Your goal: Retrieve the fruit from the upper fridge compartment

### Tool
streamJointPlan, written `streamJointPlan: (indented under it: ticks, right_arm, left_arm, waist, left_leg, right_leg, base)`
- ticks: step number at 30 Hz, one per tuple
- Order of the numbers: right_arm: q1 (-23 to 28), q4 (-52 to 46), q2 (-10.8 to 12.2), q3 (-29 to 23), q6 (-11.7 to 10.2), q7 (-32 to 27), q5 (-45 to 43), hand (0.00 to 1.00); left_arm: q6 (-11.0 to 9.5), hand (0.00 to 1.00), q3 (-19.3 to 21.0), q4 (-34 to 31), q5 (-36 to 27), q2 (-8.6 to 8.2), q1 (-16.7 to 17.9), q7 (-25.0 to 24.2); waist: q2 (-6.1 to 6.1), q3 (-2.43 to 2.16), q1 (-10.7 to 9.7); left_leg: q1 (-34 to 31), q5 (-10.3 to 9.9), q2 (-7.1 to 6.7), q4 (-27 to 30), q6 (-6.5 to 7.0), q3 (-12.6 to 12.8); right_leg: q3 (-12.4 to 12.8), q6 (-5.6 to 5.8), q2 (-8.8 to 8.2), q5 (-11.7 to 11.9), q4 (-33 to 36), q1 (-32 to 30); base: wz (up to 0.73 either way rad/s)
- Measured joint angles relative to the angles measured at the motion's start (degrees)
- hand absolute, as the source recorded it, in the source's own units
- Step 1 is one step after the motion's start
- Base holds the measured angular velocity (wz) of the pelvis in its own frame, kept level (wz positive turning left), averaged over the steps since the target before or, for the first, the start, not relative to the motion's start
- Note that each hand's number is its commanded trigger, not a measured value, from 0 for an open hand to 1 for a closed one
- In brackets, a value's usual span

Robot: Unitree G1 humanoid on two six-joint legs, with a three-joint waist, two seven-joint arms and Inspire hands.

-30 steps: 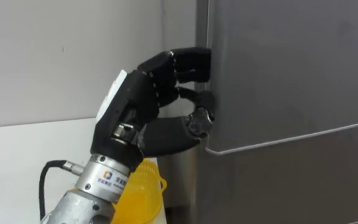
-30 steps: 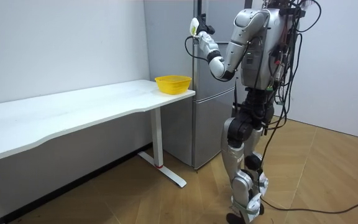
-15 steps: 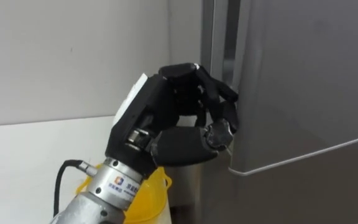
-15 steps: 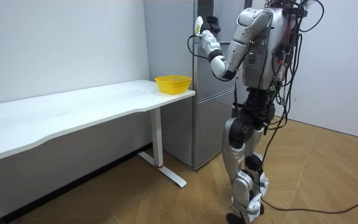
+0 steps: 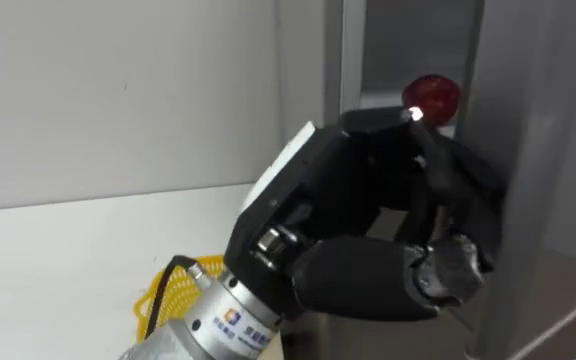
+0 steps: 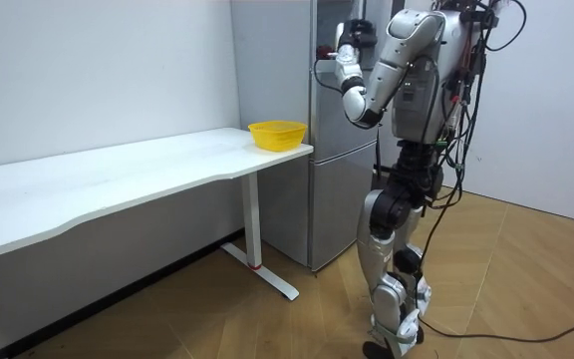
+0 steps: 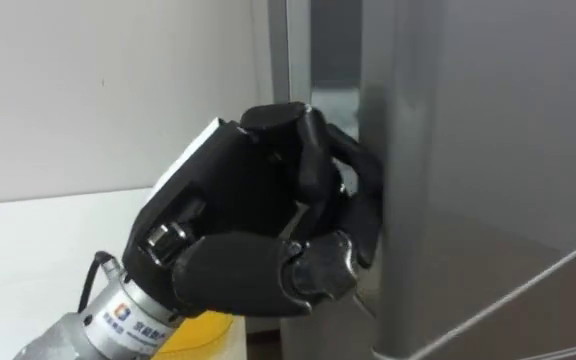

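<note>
Left hand point(image 5: 353, 215) has its fingers point(image 7: 353, 215) curled against the free edge of the upper fridge door point(image 7: 488, 150), thumb tucked beneath them, and it is pushing the door open from inside. The door edge lies at 3 o'clock from the palm, and the door stands ajar, with a gap showing between it and the fridge point(image 6: 329, 179) body. Through that gap, at 1 o'clock from the hand and just above the knuckles, sits a round red thing point(image 5: 430, 97) inside the upper compartment (what it is cannot be told). At 8 o'clock from the hand, partly hidden behind the wrist, is a yellow bowl point(image 5: 173, 290). It rests at the end of the white table point(image 6: 118, 179) nearest the fridge. In the room view the robot stands upright on the wooden floor point(image 6: 526, 269) close in front of the fridge, left arm raised to head height. The table runs off toward the room view's left along a pale wall point(image 6: 98, 70).
</note>
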Motion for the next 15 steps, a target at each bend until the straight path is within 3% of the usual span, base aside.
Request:
streamJointPlan:
  ticks: [6, 13, 14, 15]
  right_arm:
    - [-1.0, 0.1, -0.5, 0.8, 0.0, 0.0, -0.6, 0.0]
    - [-2.2, -0.1, -0.6, 3.9, 0.1, 1.1, -1.1, 0.0]
    - [-2.3, -0.2, -0.6, 4.9, 0.0, 1.1, -1.0, 0.0]
    - [-2.4, -0.2, -0.6, 5.4, 0.0, 1.1, -1.0, 0.0]
  left_arm:
    - [0.0, 1.0, -5.6, -0.4, -6.6, -0.8, -3.2, -5.6]
    - [0.0, 1.0, -12.0, -0.1, -12.8, -1.34, -8.1, -11.2]
    - [0.0, 0.91, -13.4, 0.0, -13.6, -1.49, -8.7, -11.9]
    - [0.0, 0.55, -13.9, 0.0, -13.6, -1.66, -8.9, -12.5]
  waist:
    - [0.7, 0.21, -1.9]
    - [-0.15, 0.74, -3.2]
    - [-0.29, 0.81, -3.5]
    - [-0.3, 0.8, -3.6]
  left_leg:
    - [0.1, 0.0, 0.07, 0.0, 0.03, 0.7]
    - [-0.4, 0.3, 0.33, -0.2, -0.06, 2.0]
    - [-0.6, 0.3, 0.33, -0.2, -0.06, 2.1]
    - [-0.8, 0.3, 0.33, -0.1, -0.06, 2.1]
  right_leg:
    - [1.0, -0.04, 0.21, 0.0, 0.1, -0.3]
    - [2.6, -0.25, 0.66, -0.1, 0.9, -2.0]
    - [2.5, -0.25, 0.65, -0.1, 0.9, -2.2]
    - [2.6, -0.25, 0.64, -0.1, 0.9, -2.3]
  base:
    - [-0.08]
    - [-0.13]
    - [0.0]
    - [0.0]
